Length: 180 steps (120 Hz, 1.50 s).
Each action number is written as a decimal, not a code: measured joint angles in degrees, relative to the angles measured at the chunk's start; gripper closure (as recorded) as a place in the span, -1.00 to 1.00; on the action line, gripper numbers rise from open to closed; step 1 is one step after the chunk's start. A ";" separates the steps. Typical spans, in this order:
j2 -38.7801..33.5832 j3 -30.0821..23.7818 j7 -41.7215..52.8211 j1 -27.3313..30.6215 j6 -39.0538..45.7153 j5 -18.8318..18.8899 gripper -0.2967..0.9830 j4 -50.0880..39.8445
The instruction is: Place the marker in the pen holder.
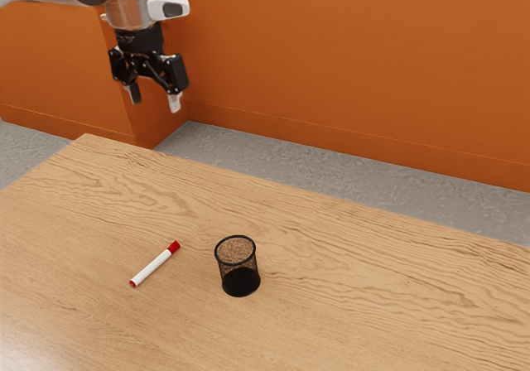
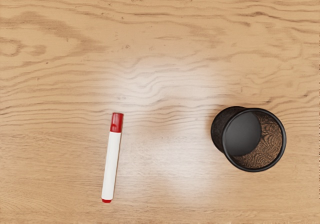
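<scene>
Black two-finger gripper (image 1: 155,99) is hanging empty, fingers spread, well above the upright black mesh pen holder (image 1: 241,286). White plastic marker, red-capped (image 1: 154,267), is lying beside the holder, apart. I'm favouring: straddling the barrel squarely, descending straight, pinching mid-barrel, lifting above rim height before tipping.
</scene>
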 joint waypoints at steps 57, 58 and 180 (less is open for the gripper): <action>-0.19 9.16 3.30 0.18 8.64 3.28 -0.54 -17.04; -0.18 9.33 3.44 0.41 9.05 3.28 -0.54 -17.57; 7.99 7.45 17.66 -0.87 55.21 -0.87 -0.54 -46.35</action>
